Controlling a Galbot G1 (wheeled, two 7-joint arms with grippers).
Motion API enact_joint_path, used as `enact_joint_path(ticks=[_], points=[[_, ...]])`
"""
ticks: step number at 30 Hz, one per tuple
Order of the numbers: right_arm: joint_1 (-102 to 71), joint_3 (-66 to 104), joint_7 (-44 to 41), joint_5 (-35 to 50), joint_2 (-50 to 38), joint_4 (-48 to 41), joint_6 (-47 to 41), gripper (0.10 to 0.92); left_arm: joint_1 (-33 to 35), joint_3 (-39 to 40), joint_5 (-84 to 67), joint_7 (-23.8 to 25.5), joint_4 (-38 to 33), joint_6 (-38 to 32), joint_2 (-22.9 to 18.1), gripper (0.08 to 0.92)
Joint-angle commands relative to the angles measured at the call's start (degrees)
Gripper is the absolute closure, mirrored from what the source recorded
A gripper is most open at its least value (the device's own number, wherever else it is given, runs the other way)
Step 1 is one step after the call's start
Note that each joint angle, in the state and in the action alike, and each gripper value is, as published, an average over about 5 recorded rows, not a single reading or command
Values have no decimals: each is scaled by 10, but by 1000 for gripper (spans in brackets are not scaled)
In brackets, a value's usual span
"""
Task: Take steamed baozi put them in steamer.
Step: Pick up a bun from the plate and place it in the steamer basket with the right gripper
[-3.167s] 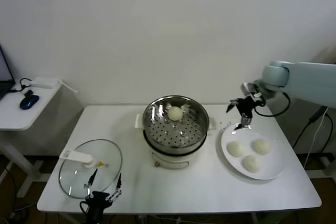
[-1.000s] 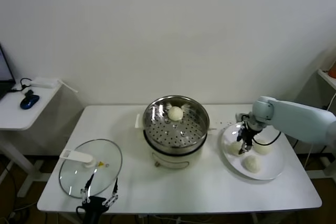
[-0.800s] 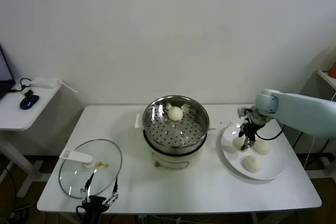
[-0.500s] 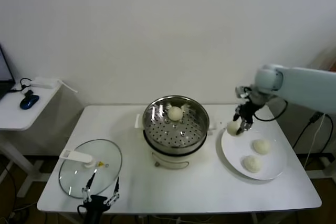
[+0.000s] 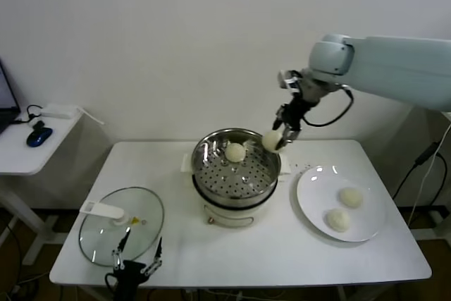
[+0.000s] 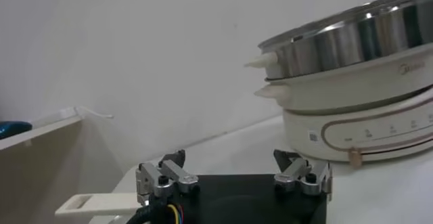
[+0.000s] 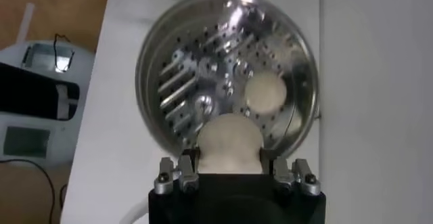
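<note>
My right gripper is shut on a cream-white baozi and holds it in the air over the far right rim of the steamer. In the right wrist view the held baozi sits between the fingers above the perforated tray. One baozi lies in the steamer at the back; it also shows in the right wrist view. Two baozi lie on the white plate at the right. My left gripper is open and empty at the table's front left edge.
A round glass lid with a white handle lies flat at the front left, just behind my left gripper. A small side table with a blue mouse stands left of the white table. The steamer's base shows in the left wrist view.
My right gripper closed on a baozi on the plate, lifted it and carried it left and up to the steamer's far right rim. The plate now holds two. The left arm stayed put.
</note>
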Motion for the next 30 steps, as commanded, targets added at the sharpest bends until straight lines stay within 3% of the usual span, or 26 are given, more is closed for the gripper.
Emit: enact_joint_path(ticks=[1, 17, 30], points=[[-84, 78, 18, 18, 141, -71, -18, 424, 0, -1, 0, 1, -4, 2, 0, 177], [-200, 83, 31, -64, 184, -162, -12, 426, 0, -3, -1, 1, -2, 1, -2, 177], [-235, 86, 33, -90, 184, -182, -4, 425, -6, -4, 0, 1, 9, 1, -3, 177]])
